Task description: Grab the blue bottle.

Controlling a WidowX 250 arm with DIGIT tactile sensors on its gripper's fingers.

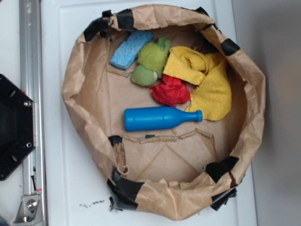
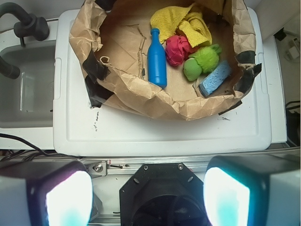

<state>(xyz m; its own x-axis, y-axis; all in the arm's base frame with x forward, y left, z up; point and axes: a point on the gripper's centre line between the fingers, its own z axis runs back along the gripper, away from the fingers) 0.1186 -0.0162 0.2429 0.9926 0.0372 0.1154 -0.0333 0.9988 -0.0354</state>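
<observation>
Blue bottle (image 2: 156, 60) lying in paper bag (image 2: 141, 96), well beyond the jaws, jaws seemingly spread, nothing between them

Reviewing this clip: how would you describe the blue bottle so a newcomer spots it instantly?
Look inside the crumpled brown paper bag sitting on the white tray. The blue bottle lies on its side on the bag's floor, just below the red cloth. Unlike the pale blue sponge nearby, it is bright, smooth plastic with a narrow neck and ribbed cap.

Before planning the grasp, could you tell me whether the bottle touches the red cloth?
Touching, as far as can be seen: the exterior view shows no clear strip of brown paper between the bottle and the red cloth.
</observation>
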